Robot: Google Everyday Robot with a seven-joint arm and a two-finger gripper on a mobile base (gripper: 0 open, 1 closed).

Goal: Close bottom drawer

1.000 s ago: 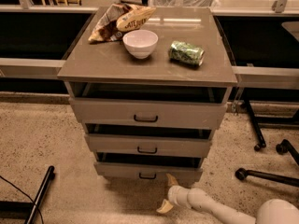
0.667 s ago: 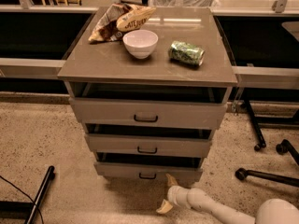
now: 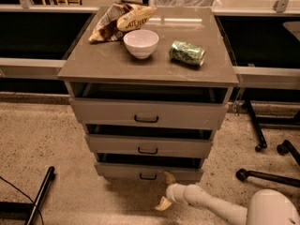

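Note:
The grey-taupe cabinet has three drawers, all pulled partly out. The bottom drawer is the lowest, a shallow box with a flat front and a small dark centre handle. My gripper is low in front of it, just right of the handle, on the end of my white arm that reaches in from the lower right. Its fingers stand apart: the upper fingertip is at the drawer front's lower edge, the lower one is near the floor. It holds nothing.
The middle drawer and top drawer stand above. On the cabinet top are a white bowl, a green can on its side and a snack bag. Chair legs with casters stand right; a dark bar lies lower left.

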